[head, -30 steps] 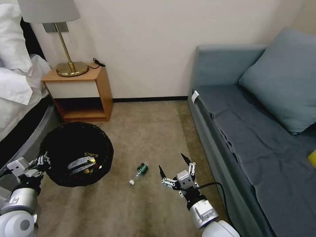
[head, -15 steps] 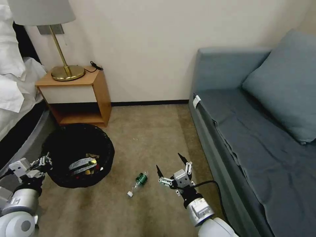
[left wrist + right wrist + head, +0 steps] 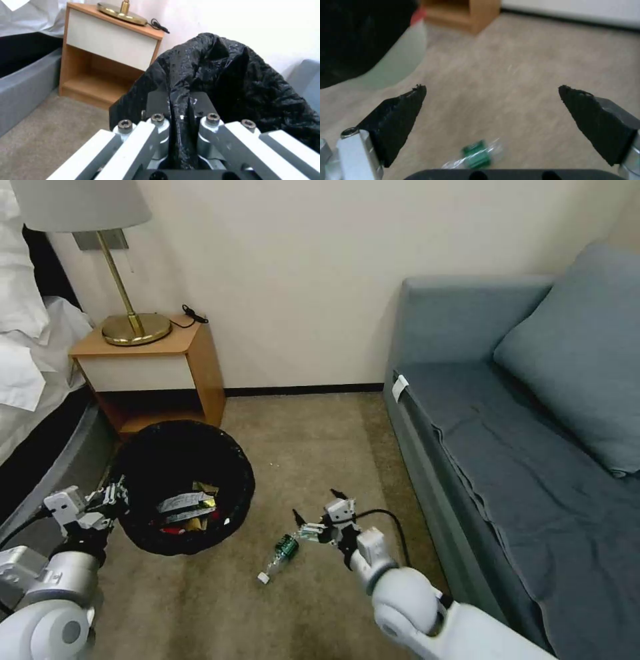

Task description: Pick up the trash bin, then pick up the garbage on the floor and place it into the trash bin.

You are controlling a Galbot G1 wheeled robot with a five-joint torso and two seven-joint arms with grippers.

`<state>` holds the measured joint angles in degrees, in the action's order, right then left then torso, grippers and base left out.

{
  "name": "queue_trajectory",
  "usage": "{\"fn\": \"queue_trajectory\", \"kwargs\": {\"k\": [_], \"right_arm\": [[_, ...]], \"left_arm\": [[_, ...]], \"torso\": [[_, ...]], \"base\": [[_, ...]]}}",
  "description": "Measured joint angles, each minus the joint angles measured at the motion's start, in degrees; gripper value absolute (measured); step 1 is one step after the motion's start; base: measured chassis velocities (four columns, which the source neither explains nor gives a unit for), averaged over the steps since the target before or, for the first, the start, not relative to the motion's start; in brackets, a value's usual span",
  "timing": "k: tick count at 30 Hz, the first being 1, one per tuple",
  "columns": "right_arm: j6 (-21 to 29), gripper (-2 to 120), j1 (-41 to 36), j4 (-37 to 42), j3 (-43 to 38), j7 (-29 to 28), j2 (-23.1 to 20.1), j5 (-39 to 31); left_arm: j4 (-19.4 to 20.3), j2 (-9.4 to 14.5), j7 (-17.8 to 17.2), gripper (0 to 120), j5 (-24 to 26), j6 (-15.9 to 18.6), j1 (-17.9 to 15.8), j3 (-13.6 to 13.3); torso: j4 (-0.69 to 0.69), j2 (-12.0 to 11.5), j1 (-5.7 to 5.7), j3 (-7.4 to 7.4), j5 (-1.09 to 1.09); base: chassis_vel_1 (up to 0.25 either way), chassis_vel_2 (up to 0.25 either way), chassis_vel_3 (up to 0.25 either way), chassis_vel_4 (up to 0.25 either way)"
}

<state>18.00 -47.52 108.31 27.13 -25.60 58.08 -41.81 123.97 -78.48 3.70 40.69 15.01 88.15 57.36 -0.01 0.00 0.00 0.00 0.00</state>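
Carpet, lower centre: right gripper (image 3: 313,513) has swung over the bottle (image 3: 280,555), fingers wide; left gripper (image 3: 115,499) clamps the bin (image 3: 183,483).

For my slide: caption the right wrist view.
Open right gripper poised above the green-labelled bottle on carpet.

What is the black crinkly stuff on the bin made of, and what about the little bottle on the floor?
The crinkled black liner of the round trash bin looks like thin plastic film: it wrinkles, folds and glints, and bunches between the left gripper fingers. The small clear green-labelled bottle on the beige carpet seems to be clear plastic, since the floor shows through it.
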Motion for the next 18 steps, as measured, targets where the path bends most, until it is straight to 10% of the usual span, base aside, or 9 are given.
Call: {"fn": "queue_trajectory", "kwargs": {"k": [18], "right_arm": [[12.1,100,17.38,-20.61,12.76,-26.74,18.27,-44.93]], "left_arm": [[-1.74,-1.82,2.93,6,-1.09,-2.16,-2.57,0.85]], "torso": [[0.02,0.0,0.0,0.0,0.0]], "base": [[0.0,0.0,0.0,0.0]]}}
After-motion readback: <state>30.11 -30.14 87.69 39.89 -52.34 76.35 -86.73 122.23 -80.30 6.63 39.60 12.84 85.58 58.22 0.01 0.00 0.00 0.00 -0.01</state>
